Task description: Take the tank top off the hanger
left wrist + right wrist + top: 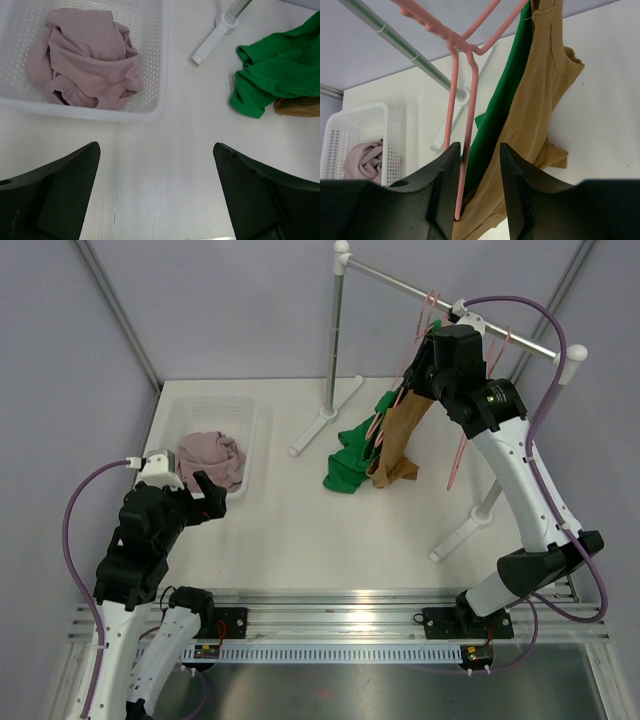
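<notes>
Up in the right of the top view, at the rail (pixel 400 285) of the clothes rack, my right gripper (pixel 425 348) sits among the hanging clothes. The tan tank top (pixel 400 435) hangs there from a pink hanger (pixel 465 125). Its long axis runs down from the straps at the rail, slanting toward the lower left, with the hem bunched on the white table (pixel 300 530).

In my right wrist view the tank top (pixel 535 100) crosses from upper right to lower left. The hanger's wire lies against one of my fingers (pixel 445 190), and cloth fills the narrow gap. I cannot tell whether I am pinching anything.

My left gripper (pixel 156 150) is spread wide over bare table, holding nothing.

I count three garments: the tank top, one green garment (pixel 350 465) pressed against its left side on the rail, and one dusty pink garment (pixel 85 60) crumpled in the single white basket (pixel 155 60) at the upper left. I cannot count the pink hangers surely. The rack has two posts, and one foot (pixel 210 45) lies between the basket and the green garment.
</notes>
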`<state>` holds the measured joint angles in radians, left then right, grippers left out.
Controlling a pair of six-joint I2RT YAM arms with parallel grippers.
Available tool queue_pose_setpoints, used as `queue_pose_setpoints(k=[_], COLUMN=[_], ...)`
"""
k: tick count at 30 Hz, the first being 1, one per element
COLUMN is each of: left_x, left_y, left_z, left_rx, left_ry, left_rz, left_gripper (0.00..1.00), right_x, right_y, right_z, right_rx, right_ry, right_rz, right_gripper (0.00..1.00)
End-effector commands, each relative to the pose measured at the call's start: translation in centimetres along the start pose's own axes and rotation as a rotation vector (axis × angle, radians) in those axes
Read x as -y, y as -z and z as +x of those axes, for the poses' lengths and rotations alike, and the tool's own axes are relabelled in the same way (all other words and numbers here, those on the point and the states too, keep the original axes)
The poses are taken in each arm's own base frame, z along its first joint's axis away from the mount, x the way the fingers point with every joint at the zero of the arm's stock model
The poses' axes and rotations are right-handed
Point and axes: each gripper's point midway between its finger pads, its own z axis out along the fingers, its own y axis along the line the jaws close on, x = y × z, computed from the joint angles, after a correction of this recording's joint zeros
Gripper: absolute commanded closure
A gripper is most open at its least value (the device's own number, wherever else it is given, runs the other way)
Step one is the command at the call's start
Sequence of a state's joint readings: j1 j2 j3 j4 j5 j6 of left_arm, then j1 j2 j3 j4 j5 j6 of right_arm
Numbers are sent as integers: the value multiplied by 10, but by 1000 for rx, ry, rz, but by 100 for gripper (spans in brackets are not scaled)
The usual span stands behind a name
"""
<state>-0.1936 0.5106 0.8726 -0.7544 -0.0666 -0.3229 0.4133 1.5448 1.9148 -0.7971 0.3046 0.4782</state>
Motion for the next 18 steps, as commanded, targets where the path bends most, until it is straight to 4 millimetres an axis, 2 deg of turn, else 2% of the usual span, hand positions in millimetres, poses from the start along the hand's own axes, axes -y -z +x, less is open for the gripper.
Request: queue_pose_setpoints(k=[1, 2, 7, 10, 16, 18], left_x=[3, 3, 4, 3, 3, 3], left_y=[-4, -4, -6, -5, -6, -5], left_z=[-8, -8, -7, -6, -6, -6], left_rx=[36, 36, 28, 27, 25, 27], left_ry=[3, 3, 4, 4, 4, 4], left_rz=[14, 14, 13, 11, 10, 11], left_gripper=[1, 1, 1, 1, 1, 1], right_x=[3, 5, 4, 7, 10, 11], right_y=[1, 1, 3, 0, -6, -5], right_z=[-20, -20, -18, -17, -9, -8], right_rx=[73, 77, 81, 86, 76, 80], right_ry=[4, 4, -9, -16, -28, -37], right_rz=[48, 60, 42, 60, 74, 76], right_gripper=[58, 61, 64, 70, 71, 78])
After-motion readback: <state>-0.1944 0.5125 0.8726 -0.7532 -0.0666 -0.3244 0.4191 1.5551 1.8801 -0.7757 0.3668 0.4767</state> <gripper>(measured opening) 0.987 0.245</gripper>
